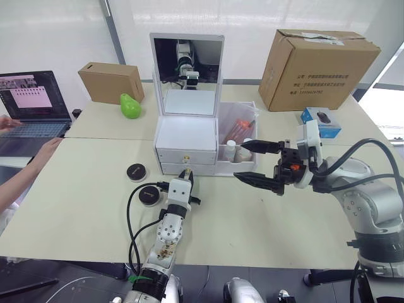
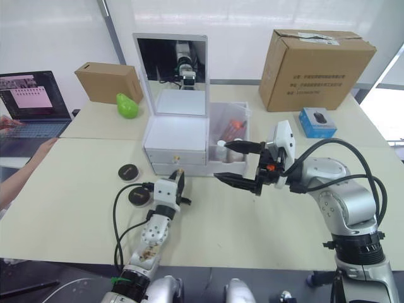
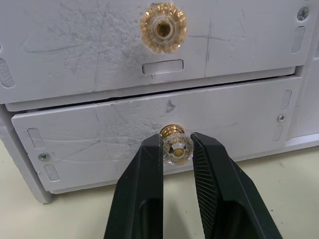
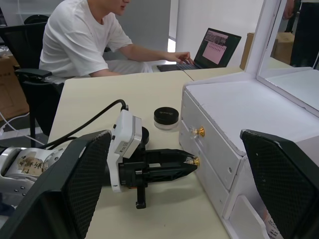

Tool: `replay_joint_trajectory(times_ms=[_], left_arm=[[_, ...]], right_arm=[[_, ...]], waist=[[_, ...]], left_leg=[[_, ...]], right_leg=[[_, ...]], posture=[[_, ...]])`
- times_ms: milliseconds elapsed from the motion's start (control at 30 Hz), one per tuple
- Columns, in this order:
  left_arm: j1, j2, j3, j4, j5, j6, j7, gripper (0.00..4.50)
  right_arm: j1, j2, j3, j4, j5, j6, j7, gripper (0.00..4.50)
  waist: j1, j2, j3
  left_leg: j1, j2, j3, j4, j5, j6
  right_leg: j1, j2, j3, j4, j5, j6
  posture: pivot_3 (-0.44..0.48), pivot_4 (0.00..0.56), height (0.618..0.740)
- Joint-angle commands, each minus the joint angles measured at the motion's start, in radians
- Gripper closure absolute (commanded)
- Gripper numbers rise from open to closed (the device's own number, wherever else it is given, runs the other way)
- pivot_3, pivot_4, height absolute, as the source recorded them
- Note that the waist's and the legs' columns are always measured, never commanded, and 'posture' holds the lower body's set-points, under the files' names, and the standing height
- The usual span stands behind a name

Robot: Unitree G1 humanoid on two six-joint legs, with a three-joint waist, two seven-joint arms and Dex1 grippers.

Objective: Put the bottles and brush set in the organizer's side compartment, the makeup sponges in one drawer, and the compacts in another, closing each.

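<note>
The white organizer stands mid-table with its mirror lid upright. My left gripper is shut on the gold knob of the lower drawer, whose front stands slightly out from the upper drawer. The side compartment holds white-capped bottles and the orange brush set. My right gripper hangs open just in front of that compartment, holding nothing. Two black compacts lie on the table left of my left gripper. The makeup sponges are out of view.
A large cardboard box and a blue box sit at the back right. A small cardboard box and a green pear-shaped object are back left. A person's arm and a laptop are at the left edge.
</note>
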Motion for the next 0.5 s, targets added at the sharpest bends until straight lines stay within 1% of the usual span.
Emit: replay_joint_trajectory(times_ms=[33,133,267,400,500], left_arm=[[-0.007,-0.026,-0.012,-0.017,-0.011,-0.001,-0.012,3.96],[-0.004,-0.022,-0.012,-0.02,-0.016,0.002,-0.022,3.96],[0.036,0.006,-0.037,-0.07,-0.034,0.009,-0.091,3.96],[0.123,0.036,-0.064,-0.186,-0.066,0.036,-0.175,3.96],[0.213,0.071,-0.085,-0.299,-0.094,0.058,-0.234,3.96]], right_arm=[[-0.001,-0.01,-0.04,-0.037,0.027,0.004,-0.008,0.0],[0.002,-0.01,-0.042,-0.041,0.029,0.006,-0.01,0.0],[0.005,-0.01,-0.042,-0.045,0.029,0.008,-0.012,0.0],[0.008,-0.014,-0.043,-0.049,0.029,0.012,-0.012,0.0],[0.009,-0.018,-0.046,-0.051,0.03,0.016,-0.01,0.0]], waist=[[0.0,0.0,0.0],[0.0,0.0,0.0],[0.0,0.0,0.0],[0.0,0.001,0.0],[0.0,0.001,0.0]], left_leg=[[0.0,0.0,0.0,0.0,0.0,0.0],[0.0,0.0,0.0,0.0,0.0,0.0],[0.0,0.0,0.0,0.0,0.0,0.0],[0.0,0.0,0.0,0.0,0.0,0.0],[0.0,0.0,0.0,0.0,0.0,0.0]], right_leg=[[0.0,0.0,0.0,0.0,0.0,0.0],[0.0,0.0,0.0,0.0,0.0,0.0],[0.0,0.0,0.0,0.0,0.0,0.0],[0.0,0.0,0.0,-0.001,0.0,0.0],[0.0,0.0,0.0,-0.001,0.0,0.0]], posture=[[0.0,0.15,0.74],[0.0,0.15,0.74],[0.0,0.15,0.74],[0.0,0.15,0.74],[0.0,0.15,0.74]])
